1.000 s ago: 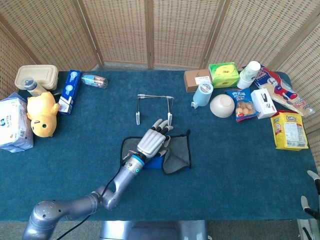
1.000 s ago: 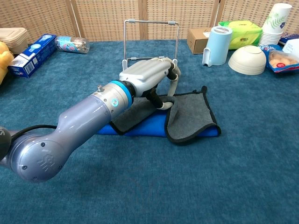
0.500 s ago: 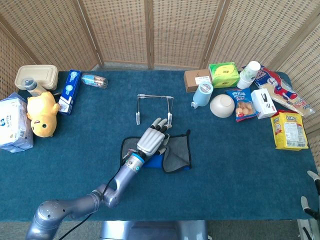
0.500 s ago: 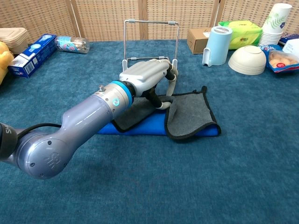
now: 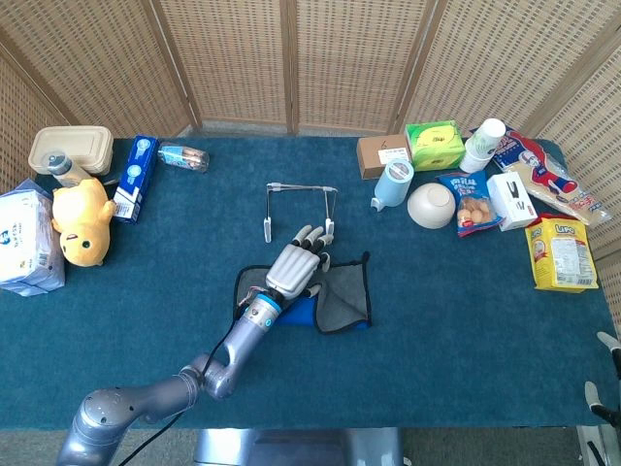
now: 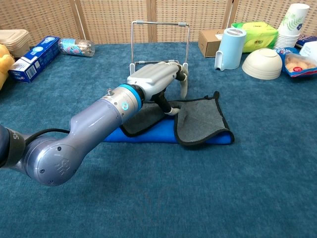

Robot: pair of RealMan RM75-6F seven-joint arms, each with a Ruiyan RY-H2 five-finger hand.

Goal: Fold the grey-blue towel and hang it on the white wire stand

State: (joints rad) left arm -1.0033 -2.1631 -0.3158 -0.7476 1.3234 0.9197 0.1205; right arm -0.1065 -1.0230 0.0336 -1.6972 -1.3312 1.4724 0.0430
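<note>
The left hand [image 6: 157, 75], fingers apart and empty, hovers over the towel [image 6: 198, 121]; the stand [image 6: 159, 43] behind could be knocked.

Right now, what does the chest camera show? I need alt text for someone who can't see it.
A silver robot arm reaches from the lower left, its left hand over a partly folded grey-blue towel on a blue table. Just behind stands a white wire stand.
</note>
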